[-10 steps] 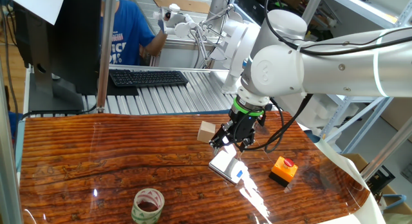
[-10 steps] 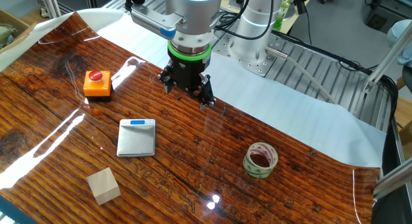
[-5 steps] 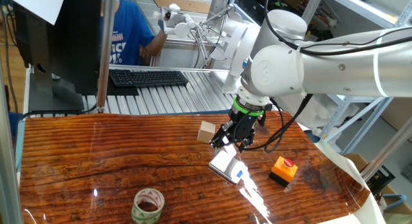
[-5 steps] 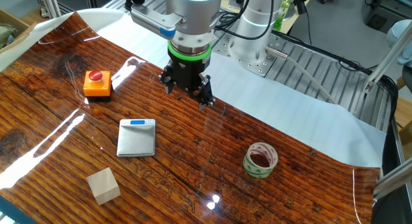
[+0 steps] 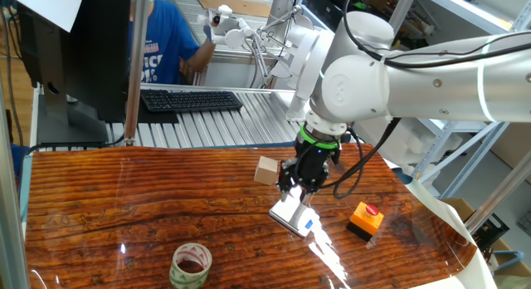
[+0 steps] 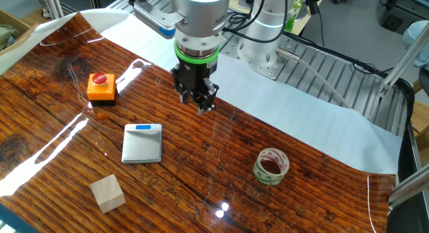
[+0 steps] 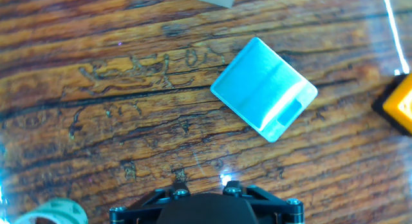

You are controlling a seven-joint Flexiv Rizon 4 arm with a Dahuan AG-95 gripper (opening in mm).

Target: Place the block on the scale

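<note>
Gripper [image 6: 200, 104] has rolled and narrowed since a second ago, half-closed on nothing above bare tabletop [image 6: 201, 166]. Block [image 6: 107, 193] sits untouched near the tabletop's edge, apart from scale [image 6: 142, 142]; pickup hasn't begun.

table [image 6: 60, 152]: dark wood with strong grain, glossy, throwing back bright streaks of light
block [image 6: 108, 193]: pale bare wood, matt, plain faces
scale [image 6: 142, 143]: smooth brushed metal plate, silvery, soft sheen; small blue mark at one end
button box [image 6: 101, 87]: orange plastic with a shiny red button
tape roll [image 6: 271, 167]: pale green ring, looks like paper or plastic tape
tool [image 6: 199, 102]: black matt parts under a green ring
arm [image 5: 431, 73]: smooth white glossy shell
sheet [image 6: 301, 119]: white, matt, on the table's far side
</note>
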